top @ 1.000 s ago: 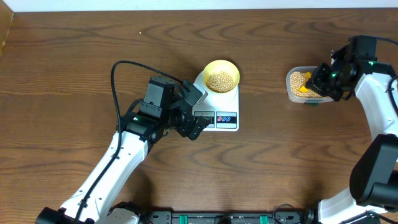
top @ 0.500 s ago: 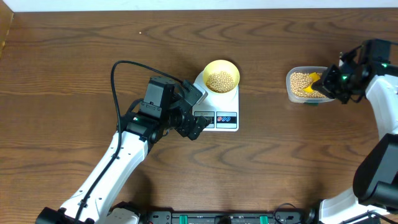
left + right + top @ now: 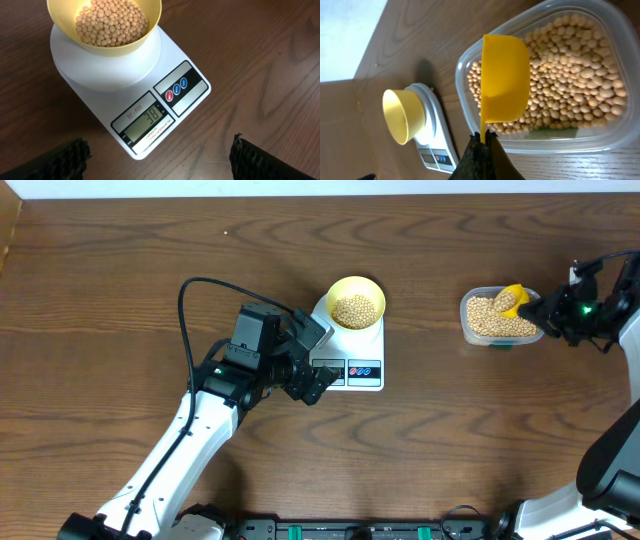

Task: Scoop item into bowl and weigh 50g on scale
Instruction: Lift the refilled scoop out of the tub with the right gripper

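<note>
The pale yellow bowl stands on the platform of the white scale and holds a layer of the beige beans. The scale's display reads 38. My left gripper hovers open just in front of the scale's display end, with nothing between its fingers. My right gripper is shut on the thin handle of a bright yellow scoop. The scoop's cup sits over the far right part of a clear tub of beans. Its contents are hidden in the wrist view.
The dark wood table carries only the scale and the tub. A black cable loops up from the left arm. A pale wall edge runs along the far side of the table.
My right gripper has drawn back to the right, and the scoop has moved slightly further right and toward the tub's far side. The left arm, bowl and scale have not moved.
</note>
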Controlling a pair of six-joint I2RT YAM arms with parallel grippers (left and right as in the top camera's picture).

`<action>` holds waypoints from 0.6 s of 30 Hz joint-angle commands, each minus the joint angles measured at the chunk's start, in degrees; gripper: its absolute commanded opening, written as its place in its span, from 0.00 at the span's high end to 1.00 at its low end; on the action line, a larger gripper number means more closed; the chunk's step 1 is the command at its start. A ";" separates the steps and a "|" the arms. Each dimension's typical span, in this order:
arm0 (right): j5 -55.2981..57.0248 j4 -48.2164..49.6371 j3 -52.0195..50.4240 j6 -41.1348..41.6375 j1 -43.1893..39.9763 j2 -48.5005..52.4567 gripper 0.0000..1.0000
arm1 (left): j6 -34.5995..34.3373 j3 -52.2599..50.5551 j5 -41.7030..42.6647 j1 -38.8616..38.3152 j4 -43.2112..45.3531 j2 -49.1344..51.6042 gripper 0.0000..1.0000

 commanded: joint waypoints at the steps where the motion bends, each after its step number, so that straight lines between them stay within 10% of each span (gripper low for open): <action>1: -3.96 0.02 0.07 -3.13 -0.33 0.35 0.99 | 0.92 -0.37 0.74 0.24 -0.11 0.48 0.08; 18: -12.24 0.11 0.07 -5.64 -0.33 0.35 0.99 | 0.92 -0.37 0.74 0.24 -0.11 0.48 0.08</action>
